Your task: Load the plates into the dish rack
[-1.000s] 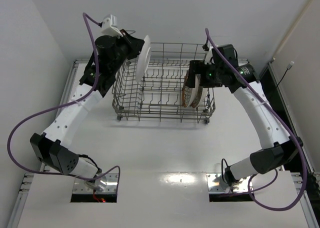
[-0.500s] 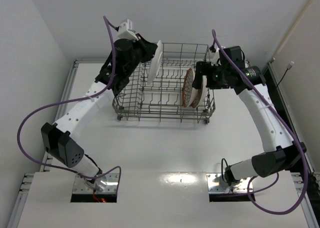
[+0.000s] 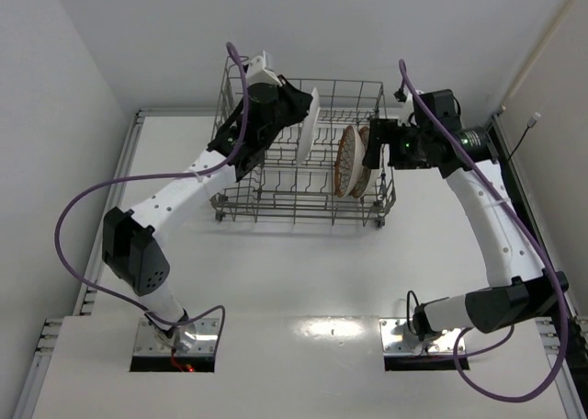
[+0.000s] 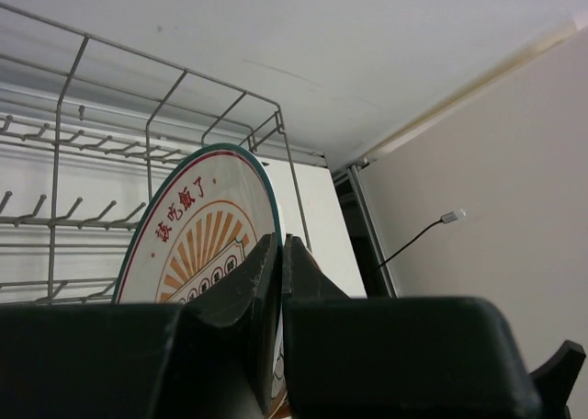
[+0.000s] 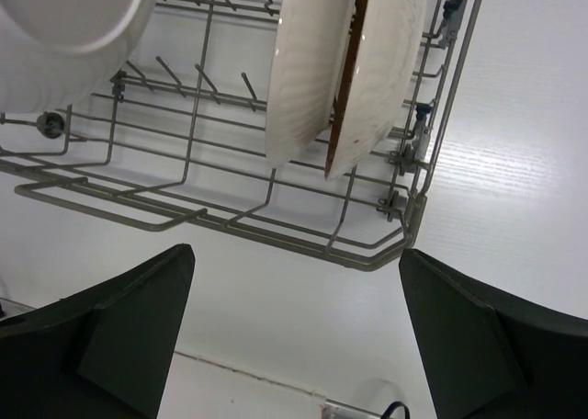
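The left gripper (image 4: 280, 254) pinches the sunburst plate (image 4: 197, 226) upright, edge down, above the middle of the dish rack (image 3: 276, 203) (the right gripper (image 5: 296, 252), spread wide, hangs off its right end).

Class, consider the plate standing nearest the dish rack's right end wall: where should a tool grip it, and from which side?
On the end plate, best pinch the top rim from above. It stands on edge, a second plate close beside it, and the dish rack has wire walls fencing its sides.

The white table (image 3: 303, 272) carries the grey wire dish rack (image 3: 294, 201) toward its far edge.
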{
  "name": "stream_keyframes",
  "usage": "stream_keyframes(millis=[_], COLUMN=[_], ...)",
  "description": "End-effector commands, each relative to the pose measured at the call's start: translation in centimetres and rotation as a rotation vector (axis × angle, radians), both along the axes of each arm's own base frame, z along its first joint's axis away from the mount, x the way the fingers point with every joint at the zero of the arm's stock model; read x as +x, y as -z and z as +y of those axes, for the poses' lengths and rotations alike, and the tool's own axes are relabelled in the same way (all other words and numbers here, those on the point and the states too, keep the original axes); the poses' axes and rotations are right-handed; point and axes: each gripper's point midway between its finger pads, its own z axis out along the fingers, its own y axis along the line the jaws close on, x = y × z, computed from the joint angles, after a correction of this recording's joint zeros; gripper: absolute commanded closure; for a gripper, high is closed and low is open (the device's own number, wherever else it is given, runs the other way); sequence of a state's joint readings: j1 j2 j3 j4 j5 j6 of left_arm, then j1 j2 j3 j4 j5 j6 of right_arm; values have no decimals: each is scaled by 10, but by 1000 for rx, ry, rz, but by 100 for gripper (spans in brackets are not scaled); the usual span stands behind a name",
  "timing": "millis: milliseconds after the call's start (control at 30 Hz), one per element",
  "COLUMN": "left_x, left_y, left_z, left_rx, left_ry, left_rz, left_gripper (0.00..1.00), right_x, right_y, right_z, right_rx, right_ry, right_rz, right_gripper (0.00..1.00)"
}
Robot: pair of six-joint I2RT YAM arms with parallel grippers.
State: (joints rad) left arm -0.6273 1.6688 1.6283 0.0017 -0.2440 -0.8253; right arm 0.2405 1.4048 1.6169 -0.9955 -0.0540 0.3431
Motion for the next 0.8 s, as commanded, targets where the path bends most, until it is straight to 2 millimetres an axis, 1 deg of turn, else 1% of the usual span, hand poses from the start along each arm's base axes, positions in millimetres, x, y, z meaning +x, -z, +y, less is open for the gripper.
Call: stream_keyframes(millis=[0, 33, 67, 100, 133, 167, 200, 233, 267, 300, 333, 367, 400, 433, 467, 500, 567, 600, 667, 700, 733, 767], left_x=[0, -1, 0, -3, 1, 1, 5, 2, 4, 2, 5, 1, 5, 4, 1, 5, 6, 5, 7, 3, 5, 5], left_y=[-66, -66, -66, -66, -61, -61, -55, -55, -49, -54, -52, -52, -45, -51, -51, -45, -46, -41, -41, -41, -37, -37], left_z=[3, -3, -1, -5, -6, -6, -7, -12, -14, -17, -17, -22, -23, -23, -27, -28, -30, -36, -38, -43, -45, -45], left_rx=[-166, -167, -178, -179, -183, -191, -184, -194, -197, -204, -207, -207, -200, -216, -217, -219, -230, -234, -246, -257, -261, -261], left_ry=[-48, -37, -52, -43, -53, -53, -62, -53, -53, -52, -61, -51, -61, -60, -51, -60, -60, -51, -50, -39, -40, -40], left_rz=[-139, -139, -135, -134, -122, -119, -110, -105, -92, -99, -88, -87, -78, -82, -81, -70, -68, -56, -52, -46, -36, -35], left_gripper=[100, 100, 100, 100, 100, 100, 100, 100, 100, 100, 100, 100, 100, 100, 100, 100, 100, 100, 100, 100, 100, 100], right_x=[-11, -12, -13, -13, -15, -15, -15, -14, -16, -17, -17, -17, -17, -17, -18, -18, -19, -20, -21, -20, -20, -21], right_y=[-4, -4, -4, -4, -3, -3, -3, -3, -6, -2, -2, -2, -2, -2, 1, 1, -2, 2, 6, 6, 6, 9], right_z=[-4, -3, -7, -7, -7, -7, -7, -10, -10, -10, -10, -9, -9, -9, -9, -9, -9, -10, -10, -13, -13, -13], right_rx=[16, 24, 24, 24, 22, 22, 22, 22, 24, 22, 22, 28, 28, 28, 26, 26, 28, 26, 24, 24, 24, 23], right_ry=[-2, -10, 1, 1, 1, 1, 1, 10, 10, 10, 10, 4, 4, 4, 4, 4, 4, 4, 4, 13, 13, 13], right_rz=[-13, -11, -13, -13, -4, -4, -4, -4, -13, -4, -4, -3, -3, -3, 6, 6, -3, 6, 17, 17, 17, 26], right_gripper=[9, 9, 9, 9, 9, 9, 9, 9, 9, 9, 9, 9, 9, 9, 9, 9, 9, 9, 9, 9, 9, 9])
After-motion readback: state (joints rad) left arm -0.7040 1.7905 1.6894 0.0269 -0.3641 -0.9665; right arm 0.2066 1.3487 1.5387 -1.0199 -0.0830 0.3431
